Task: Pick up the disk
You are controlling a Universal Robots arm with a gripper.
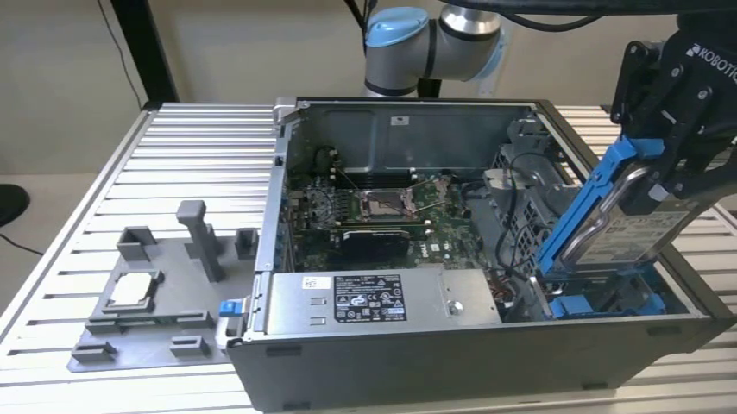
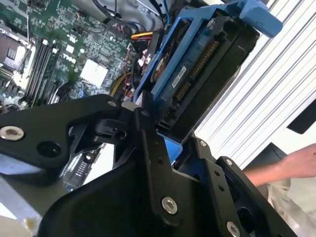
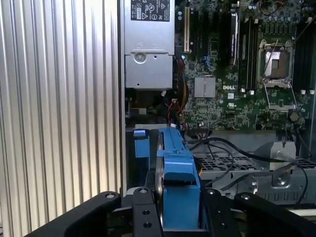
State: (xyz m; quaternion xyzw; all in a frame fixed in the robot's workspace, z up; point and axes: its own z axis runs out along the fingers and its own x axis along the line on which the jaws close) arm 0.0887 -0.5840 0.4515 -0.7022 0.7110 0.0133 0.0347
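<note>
arm joint [image 1: 432, 43]: a fat round tube at the far side of the scene, silver metal with a light blue cap
cables [image 1: 541, 19]: thin and black, running along the top towards the exterior view's right
gripper [image 1: 679, 164]: black and blocky, with white letters on its side
fingers [image 2: 148, 148]: flat black metal bars, shown in both wrist views
screws [image 2: 169, 205]: small, round and silver, set in the black metal

A robotics lab, it seems: an arm [image 1: 432, 39] is mounted at a slatted aluminium tabletop [image 1: 196, 164] carrying an opened computer case [image 1: 461, 259] with bare motherboard [image 3: 237, 69] and a grey fixture tray [image 1: 150, 302].
</note>
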